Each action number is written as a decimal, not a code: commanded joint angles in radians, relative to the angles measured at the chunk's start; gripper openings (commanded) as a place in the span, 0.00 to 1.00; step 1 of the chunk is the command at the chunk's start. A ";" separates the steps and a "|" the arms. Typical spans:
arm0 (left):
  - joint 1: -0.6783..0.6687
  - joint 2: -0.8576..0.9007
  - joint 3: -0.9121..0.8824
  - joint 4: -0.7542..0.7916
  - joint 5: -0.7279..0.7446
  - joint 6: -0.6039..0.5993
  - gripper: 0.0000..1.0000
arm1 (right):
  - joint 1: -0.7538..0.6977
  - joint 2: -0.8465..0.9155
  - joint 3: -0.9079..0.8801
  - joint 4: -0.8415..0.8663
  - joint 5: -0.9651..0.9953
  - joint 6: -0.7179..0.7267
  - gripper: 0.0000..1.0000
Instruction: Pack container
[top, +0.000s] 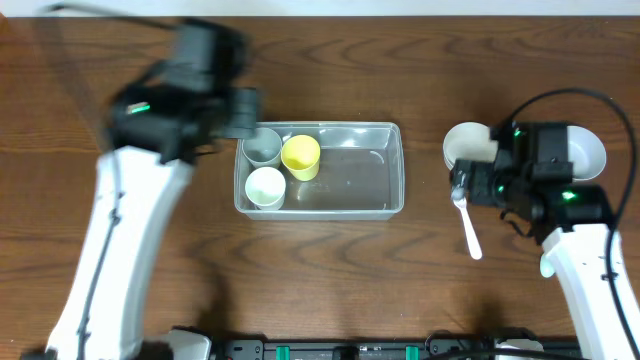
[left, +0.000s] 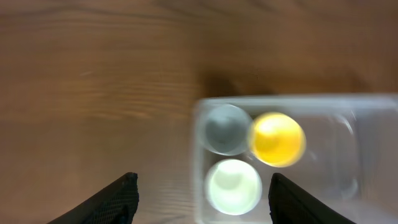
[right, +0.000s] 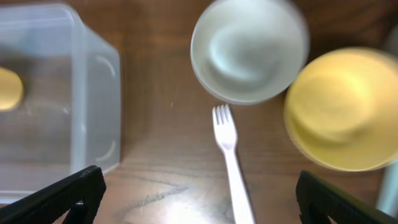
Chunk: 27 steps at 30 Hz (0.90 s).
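Three cups (top: 300, 157) sit in the container (top: 365, 180) under my left gripper (left: 202, 182), which is spread and empty. My right gripper (right: 199, 177), also spread and empty, hangs over the fork (right: 230, 155). A bowl beside it probably goes next: drop down and pinch its rim.

a robot lab bench, judging by two white arms (top: 110, 240) at a wooden table (top: 330, 290).

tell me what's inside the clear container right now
Three cups stand at the left end of the container: a grey cup, a yellow cup and a white cup. Nothing else shows inside. The floor beneath the cups is hidden.
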 joint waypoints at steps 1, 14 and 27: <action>0.137 -0.070 -0.066 -0.009 0.026 -0.064 0.68 | -0.006 -0.010 0.162 -0.043 0.066 -0.016 0.99; 0.364 -0.283 -0.565 0.135 0.240 -0.061 0.67 | -0.002 0.229 0.350 -0.166 0.086 -0.111 0.99; 0.364 -0.286 -0.624 0.132 0.240 -0.060 0.67 | 0.031 0.683 0.351 -0.017 0.114 -0.218 0.99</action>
